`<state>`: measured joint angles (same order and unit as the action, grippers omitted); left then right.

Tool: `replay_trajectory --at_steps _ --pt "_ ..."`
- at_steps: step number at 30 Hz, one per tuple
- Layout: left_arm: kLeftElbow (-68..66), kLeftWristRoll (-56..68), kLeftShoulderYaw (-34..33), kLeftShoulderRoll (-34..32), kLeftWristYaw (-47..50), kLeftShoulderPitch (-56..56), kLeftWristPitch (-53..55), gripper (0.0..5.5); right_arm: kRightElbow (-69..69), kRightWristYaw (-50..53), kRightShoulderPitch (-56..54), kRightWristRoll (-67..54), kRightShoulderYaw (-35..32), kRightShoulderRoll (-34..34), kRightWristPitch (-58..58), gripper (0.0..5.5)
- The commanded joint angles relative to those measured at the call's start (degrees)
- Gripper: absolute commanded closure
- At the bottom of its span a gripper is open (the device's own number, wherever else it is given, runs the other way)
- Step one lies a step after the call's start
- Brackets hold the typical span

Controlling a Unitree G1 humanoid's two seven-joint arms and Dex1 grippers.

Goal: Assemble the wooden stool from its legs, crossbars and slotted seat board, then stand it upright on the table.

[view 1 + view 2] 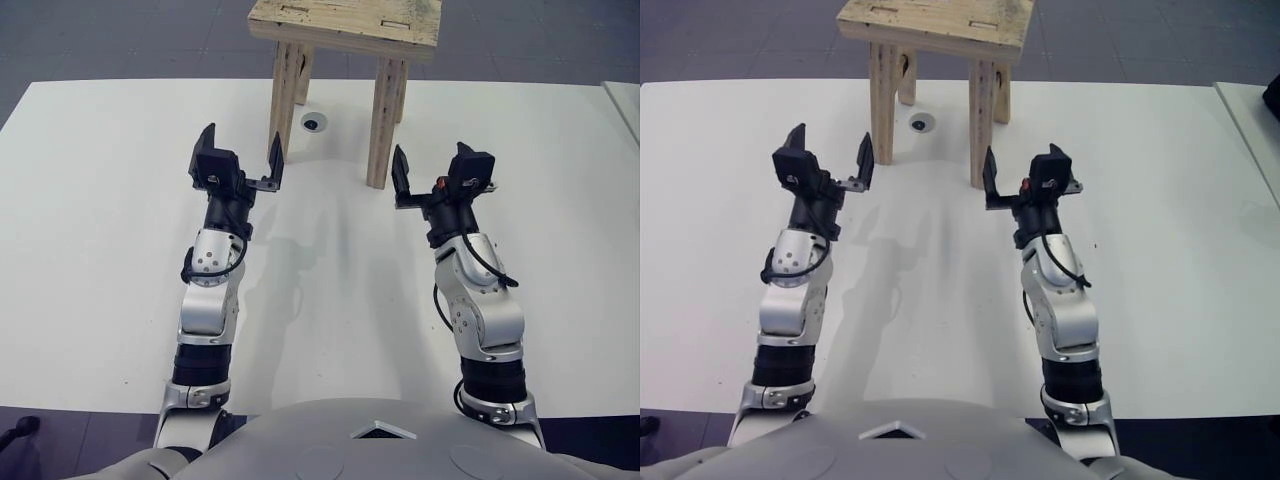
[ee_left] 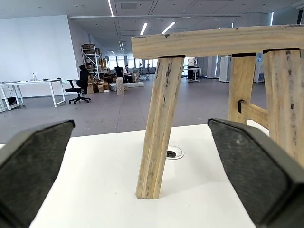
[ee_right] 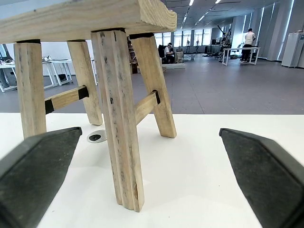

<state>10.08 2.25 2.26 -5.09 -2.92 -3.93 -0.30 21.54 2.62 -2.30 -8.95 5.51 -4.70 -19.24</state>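
The wooden stool [image 1: 345,30] stands upright at the far middle of the white table [image 1: 100,200], its slotted seat board [image 1: 940,22] on top and crossbars [image 3: 64,98] joining the legs. My left gripper [image 1: 240,165] is open, just short of the stool's near left leg [image 1: 285,95], with nothing between its fingers. My right gripper [image 1: 432,172] is open too, a little in front of and to the right of the near right leg [image 1: 385,120]. In the wrist views the legs [image 2: 159,128] rise beyond the open pads [image 3: 33,175].
A small round cable hole [image 1: 314,123] sits in the table under the stool. Another table edge [image 1: 625,100] shows at the far right. Bare white tabletop lies on both sides of the arms.
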Motion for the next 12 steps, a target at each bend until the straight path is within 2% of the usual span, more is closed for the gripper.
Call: replay_trajectory --at_steps 1,12 --pt "1.7 -0.8 1.2 1.3 0.3 0.9 -0.2 1.02 1.8 -1.0 0.8 0.9 0.0 0.1 0.3 0.39" --pt "3.5 -4.7 2.7 2.1 1.7 2.0 -0.2 2.92 4.9 -3.3 3.2 2.6 -1.2 -1.6 -1.3 2.2"
